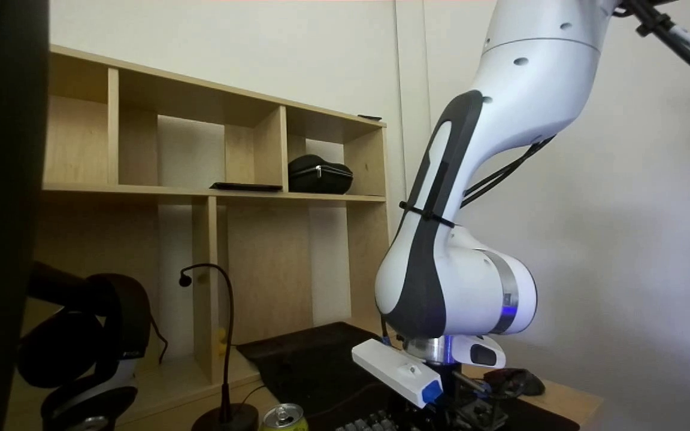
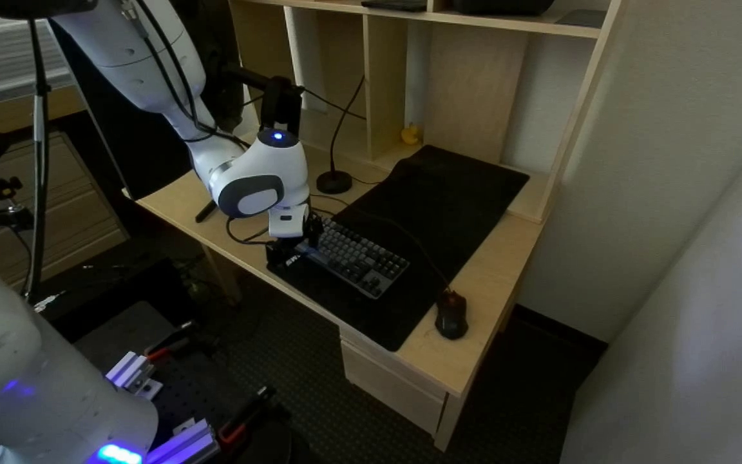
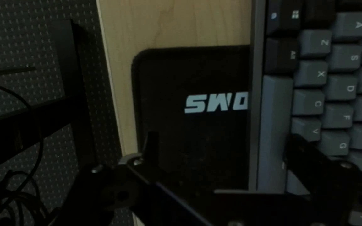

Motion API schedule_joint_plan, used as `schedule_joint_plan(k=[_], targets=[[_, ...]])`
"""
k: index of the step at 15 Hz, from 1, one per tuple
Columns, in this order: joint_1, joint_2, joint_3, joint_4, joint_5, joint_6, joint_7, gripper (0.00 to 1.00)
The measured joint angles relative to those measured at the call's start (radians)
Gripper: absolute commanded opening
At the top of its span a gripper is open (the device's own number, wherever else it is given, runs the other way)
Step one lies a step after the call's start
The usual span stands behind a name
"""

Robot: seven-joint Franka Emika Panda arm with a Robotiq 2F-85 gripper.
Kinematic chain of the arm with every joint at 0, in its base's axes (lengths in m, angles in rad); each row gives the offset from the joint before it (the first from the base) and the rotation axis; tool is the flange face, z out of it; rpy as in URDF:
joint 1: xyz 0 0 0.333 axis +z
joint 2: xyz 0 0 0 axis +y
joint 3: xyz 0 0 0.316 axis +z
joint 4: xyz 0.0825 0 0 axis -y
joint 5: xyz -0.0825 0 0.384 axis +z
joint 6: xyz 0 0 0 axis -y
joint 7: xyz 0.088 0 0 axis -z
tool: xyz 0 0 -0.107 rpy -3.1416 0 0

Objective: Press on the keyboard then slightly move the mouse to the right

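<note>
Wrist view: end effector [image 3: 222, 138] spread apart, gripping nothing; keyboard [image 3: 313, 102] on its right side, one finger [image 3: 308, 158] at the space bar [image 3: 273, 125], contact unclear. In an exterior view, keyboard's long axis runs right along the mat [image 2: 467, 187] toward the mouse [image 2: 451, 317], space bar side facing bench [image 2: 503, 251] front; mouse beside mat, cable [image 2: 432, 265] end toward shelves [image 2: 386, 84].

Light-wood tabletop [image 2: 438, 361] carries a lg. blk. desk mat [image 2: 464, 187]; dark mouse [image 2: 451, 317] sits on bare wood right by mat's edge; gooseneck stand [image 2: 334, 182] w/ round blk. base stands near mat.
</note>
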State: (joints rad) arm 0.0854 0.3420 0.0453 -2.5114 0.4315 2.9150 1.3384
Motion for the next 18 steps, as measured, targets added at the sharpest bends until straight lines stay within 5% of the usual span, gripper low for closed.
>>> schedule_joint_plan(k=[4, 8, 11, 18], targets=[[0.014, -0.023, -0.023, -0.016, -0.016, -0.028, 0.022, 1.00], [0.075, -0.185, -0.151, -0.168, -0.239, -0.173, 0.184, 1.00], [0.051, -0.357, -0.180, -0.259, -0.378, -0.273, 0.322, 1.00], [-0.080, -0.614, -0.186, -0.259, -0.298, -0.421, 0.296, 1.00]])
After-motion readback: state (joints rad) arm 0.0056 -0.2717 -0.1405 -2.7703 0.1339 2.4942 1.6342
